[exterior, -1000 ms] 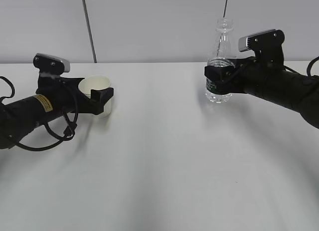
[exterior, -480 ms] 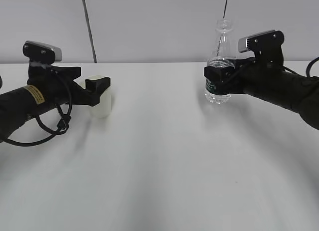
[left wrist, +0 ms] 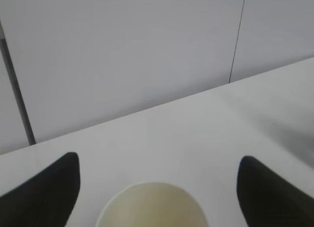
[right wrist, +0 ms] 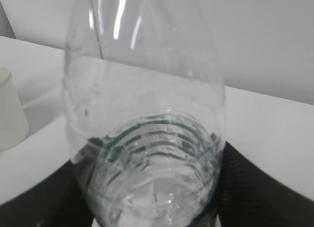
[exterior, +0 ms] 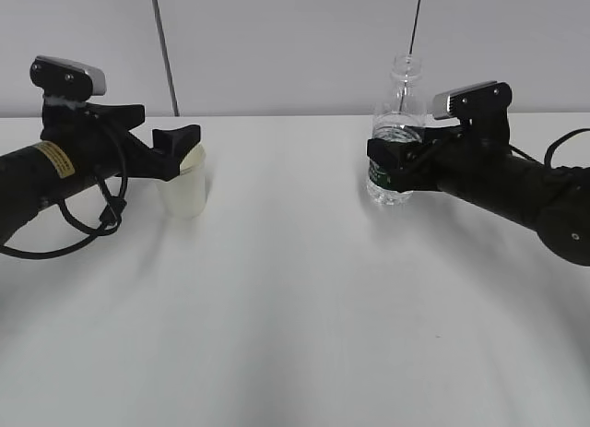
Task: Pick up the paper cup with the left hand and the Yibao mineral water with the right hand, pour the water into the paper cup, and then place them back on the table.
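Paper cup (exterior: 184, 189) upright on the white table (exterior: 295, 307) toward its left edge, left gripper (exterior: 180, 143) jaws spread just above its rim, uncapped Yibao mineral water bottle (exterior: 395, 136) upright toward the right, pinched by right gripper (exterior: 392, 160)

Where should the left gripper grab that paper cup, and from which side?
Probably the side wall of the paper cup, just below the rolled rim, coming in level from the left. It stands upright on the table and tapers downward, so a high grip resists slipping. The left gripper hangs open above its rim.
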